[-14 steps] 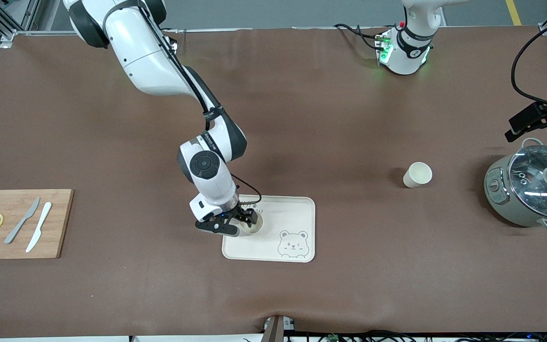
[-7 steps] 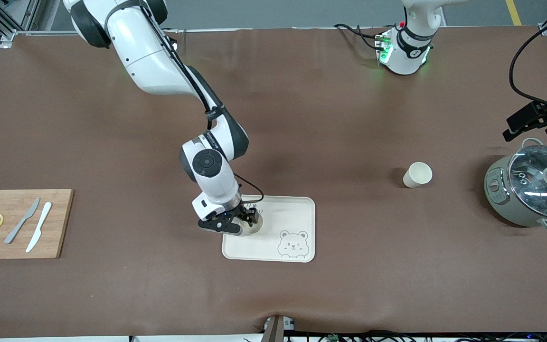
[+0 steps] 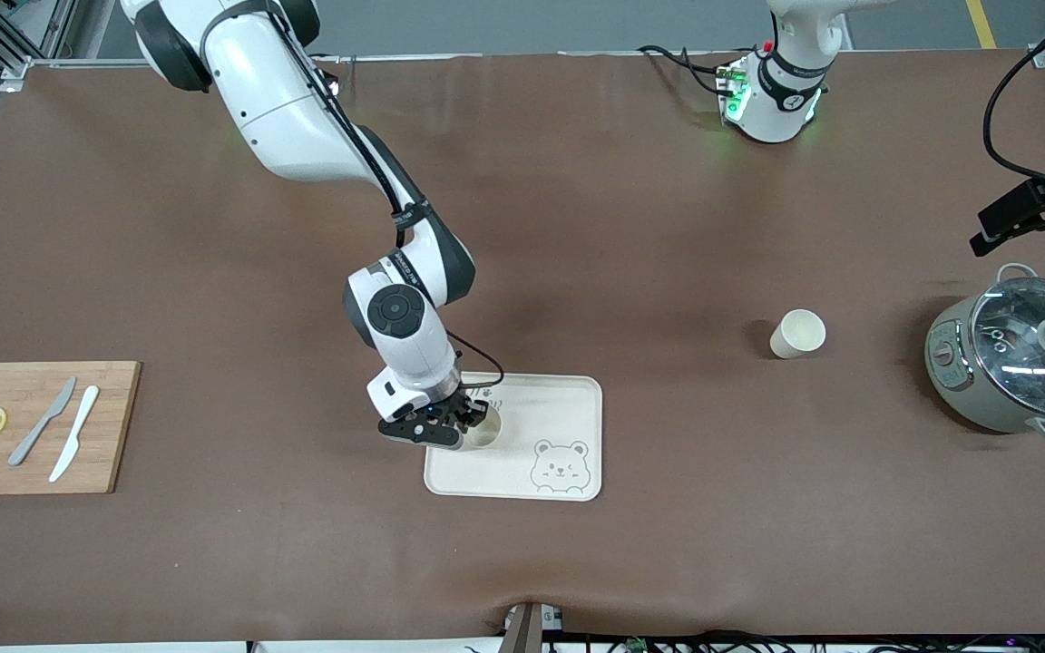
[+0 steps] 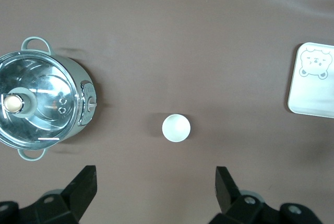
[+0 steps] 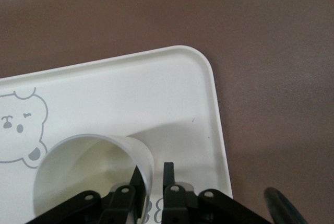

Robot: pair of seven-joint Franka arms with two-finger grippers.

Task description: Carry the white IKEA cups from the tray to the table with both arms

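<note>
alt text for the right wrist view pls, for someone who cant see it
The right gripper is closing on the rim of a white cup, one finger inside and one outside. The cup stands on a cream tray printed with a bear face. Brown table surrounds the tray's rounded corner.

You have two small cream-white cups, both plain, handleless, slightly tapered and upright with the mouth up. One cup (image 3: 483, 432) stands on the bear tray (image 3: 568, 399), at the corner toward the right arm's end and away from the printed bear. The second cup (image 3: 797, 333) stands alone on the bare brown bench (image 3: 631, 227), near the lidded pot (image 3: 1017, 354).
</note>
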